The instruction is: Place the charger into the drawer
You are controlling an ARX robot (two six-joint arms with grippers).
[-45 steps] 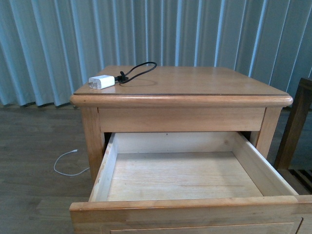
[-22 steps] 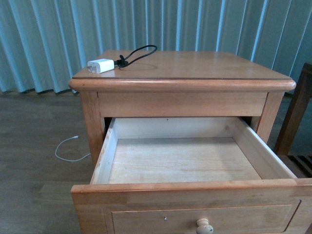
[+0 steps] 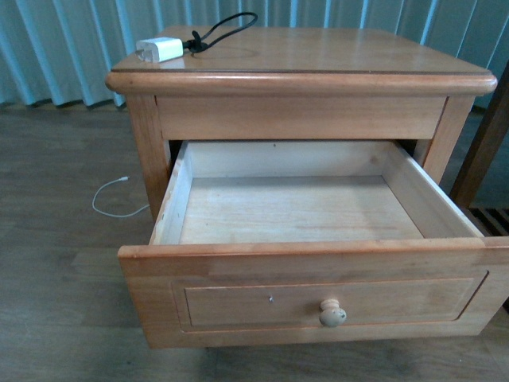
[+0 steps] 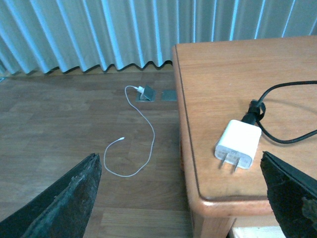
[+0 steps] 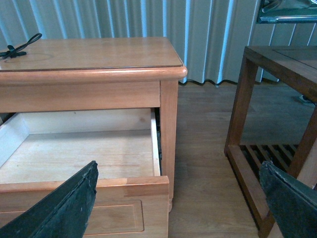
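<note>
Nearest the viewer, the left gripper (image 4: pixel 178 208) has its dark fingers spread wide and holds nothing. The right gripper (image 5: pixel 178 208) is spread just as wide and is also empty. Neither arm shows in the front view.

Just beyond them, the drawer (image 3: pixel 302 255) stands pulled well out of the nightstand (image 3: pixel 334 52). Its pale round knob (image 3: pixel 332 313) faces the viewer, and its light-wood floor is bare.

Further back and higher, the charger (image 3: pixel 160 49) lies flat on the nightstand top. It is near the left edge, close to the front corner, with its prongs toward that rim. Its black cable (image 3: pixel 227 25) loops away across the top behind it.

The drawer seems ready to receive the charger, so the step in hand looks like the reach for it. The left gripper is still well short of the charger but seems the natural one to use. It would need to descend, close across the white block, lift it clear of the rim, then carry it forward and down into the open drawer — with the cable trailing.

There is open room above the top and over the drawer. On the left, over the wood floor, only a thin white cable (image 3: pixel 111 203) lies there. On the right, a dark wooden stand (image 5: pixel 277 64) stands near the nightstand. Farthest back hangs a pale blue curtain (image 3: pixel 56 48).
</note>
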